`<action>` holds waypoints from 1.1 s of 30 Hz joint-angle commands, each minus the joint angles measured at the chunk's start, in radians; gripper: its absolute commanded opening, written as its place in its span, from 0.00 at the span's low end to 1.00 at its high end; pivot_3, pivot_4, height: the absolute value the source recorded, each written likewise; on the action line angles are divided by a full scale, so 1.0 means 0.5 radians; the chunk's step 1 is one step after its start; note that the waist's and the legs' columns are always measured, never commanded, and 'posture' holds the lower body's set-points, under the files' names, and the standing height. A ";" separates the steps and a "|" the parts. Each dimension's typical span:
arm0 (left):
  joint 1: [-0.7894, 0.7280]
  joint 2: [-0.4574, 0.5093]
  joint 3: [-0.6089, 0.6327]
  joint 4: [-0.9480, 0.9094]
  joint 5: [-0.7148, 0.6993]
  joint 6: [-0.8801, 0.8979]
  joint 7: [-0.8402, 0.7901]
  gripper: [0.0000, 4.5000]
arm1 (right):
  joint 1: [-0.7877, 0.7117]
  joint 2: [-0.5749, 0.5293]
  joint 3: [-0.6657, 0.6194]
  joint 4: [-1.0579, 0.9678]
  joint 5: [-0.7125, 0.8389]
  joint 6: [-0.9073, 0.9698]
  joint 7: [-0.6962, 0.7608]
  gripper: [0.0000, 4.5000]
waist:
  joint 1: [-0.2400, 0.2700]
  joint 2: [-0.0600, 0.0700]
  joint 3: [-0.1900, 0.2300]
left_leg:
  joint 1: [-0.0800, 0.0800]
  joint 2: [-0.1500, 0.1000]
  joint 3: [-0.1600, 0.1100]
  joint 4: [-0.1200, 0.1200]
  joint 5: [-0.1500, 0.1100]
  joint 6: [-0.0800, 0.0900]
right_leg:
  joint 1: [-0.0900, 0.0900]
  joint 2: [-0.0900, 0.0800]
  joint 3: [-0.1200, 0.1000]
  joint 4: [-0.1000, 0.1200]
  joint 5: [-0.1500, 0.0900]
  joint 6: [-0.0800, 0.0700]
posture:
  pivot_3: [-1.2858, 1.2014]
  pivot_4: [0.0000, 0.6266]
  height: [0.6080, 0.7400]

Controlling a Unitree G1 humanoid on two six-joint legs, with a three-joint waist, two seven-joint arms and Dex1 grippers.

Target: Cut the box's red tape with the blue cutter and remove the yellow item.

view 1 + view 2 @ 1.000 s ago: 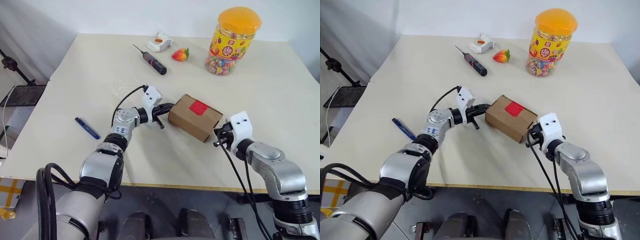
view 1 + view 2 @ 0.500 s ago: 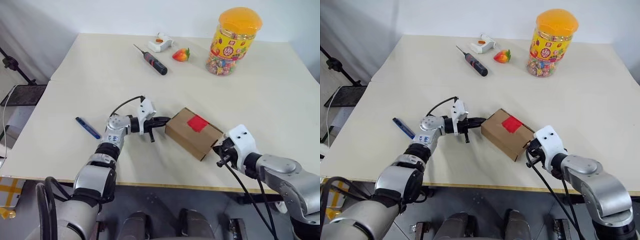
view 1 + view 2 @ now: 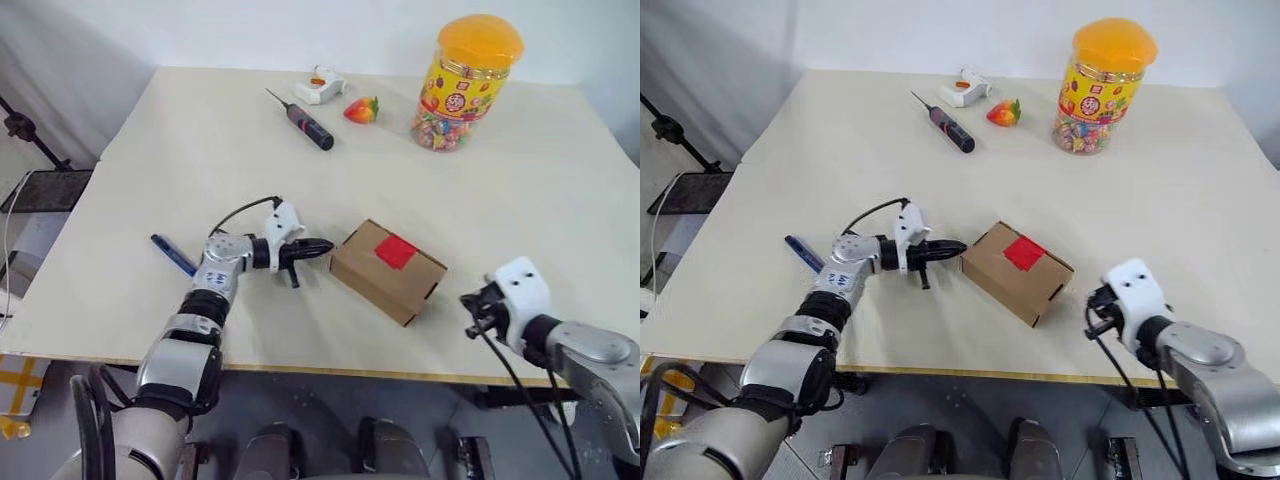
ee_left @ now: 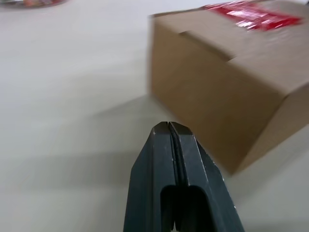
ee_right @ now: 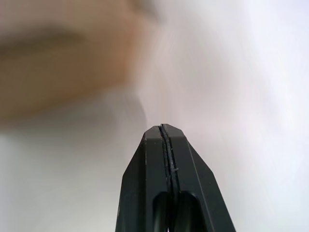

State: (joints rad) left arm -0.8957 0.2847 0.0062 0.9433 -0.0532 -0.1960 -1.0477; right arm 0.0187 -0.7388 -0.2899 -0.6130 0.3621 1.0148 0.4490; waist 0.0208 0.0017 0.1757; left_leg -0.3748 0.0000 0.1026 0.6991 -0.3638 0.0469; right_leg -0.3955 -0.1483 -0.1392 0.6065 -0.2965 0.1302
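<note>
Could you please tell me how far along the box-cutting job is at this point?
Nothing looks done: the red tape sits intact on the closed box. Both grippers, left gripper and right gripper, are shut and empty. Left: fetching the blue cutter from the table, cutting, removing the item.

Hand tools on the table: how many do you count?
3: blue cutter near the left edge, black screwdriver and white glue gun at the far side. None seem hidden.
</note>
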 commanded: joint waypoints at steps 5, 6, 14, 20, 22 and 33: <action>0.326 0.246 0.130 -0.661 -0.124 0.297 0.145 0.04 | -0.097 -0.267 -0.229 0.283 0.050 -0.348 0.343 0.09 | -0.004 -0.001 0.000 | 0.001 0.006 0.001 0.000 0.000 0.000 | 0.000 0.000 0.002 0.001 0.000 0.000 | 0.52 0.24 1.00; 0.399 0.280 0.173 -0.807 -0.142 0.305 0.207 0.08 | -0.141 -0.314 -0.228 0.320 0.107 -0.374 0.447 0.12 | -0.011 -0.001 0.001 | 0.001 0.007 0.001 0.000 0.000 0.000 | 0.000 0.000 0.002 0.001 0.000 0.000 | 0.52 0.24 1.00; 0.989 0.253 0.582 -2.182 -0.513 1.122 0.884 0.58 | -0.887 -0.391 0.175 1.005 0.096 -0.928 1.036 0.73 | -0.034 -0.004 0.003 | 0.007 0.011 0.000 0.004 0.001 0.002 | 0.007 -0.002 0.008 0.000 0.001 0.002 | 0.52 0.24 1.00; 1.458 0.072 0.803 -3.026 -0.655 1.598 1.411 0.98 | -1.385 -0.288 0.519 1.648 -0.048 -1.346 1.475 1.00 | -0.040 -0.006 0.004 | 0.006 0.011 -0.009 0.002 0.001 0.000 | 0.010 -0.001 0.007 0.000 0.001 0.002 | 0.52 0.24 1.00; 1.596 0.037 0.913 -3.227 -0.701 1.727 1.537 0.99 | -1.513 -0.251 0.587 1.836 -0.100 -1.476 1.574 1.00 | -0.044 -0.006 0.004 | 0.006 0.010 -0.008 0.003 0.001 0.000 | 0.009 -0.002 0.009 -0.001 0.001 0.002 | 0.52 0.24 1.00; 1.642 -0.142 1.050 -3.259 -0.595 2.245 2.222 0.99 | -1.942 0.090 0.754 2.330 -0.284 -1.728 1.708 1.00 | -0.024 -0.006 0.004 | 0.006 0.010 -0.013 0.006 0.003 -0.001 | 0.013 -0.002 0.010 0.001 0.001 0.001 | 0.52 0.24 1.00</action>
State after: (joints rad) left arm -0.0419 0.2301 0.5531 -0.6933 -0.3771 0.8738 -0.0145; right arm -0.9294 -0.6871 0.1015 0.5600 0.2181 0.1718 1.2851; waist 0.0089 -0.0013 0.1775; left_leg -0.3717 0.0049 0.0962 0.7022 -0.3624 0.0462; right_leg -0.3892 -0.1492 -0.1347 0.6072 -0.2962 0.1306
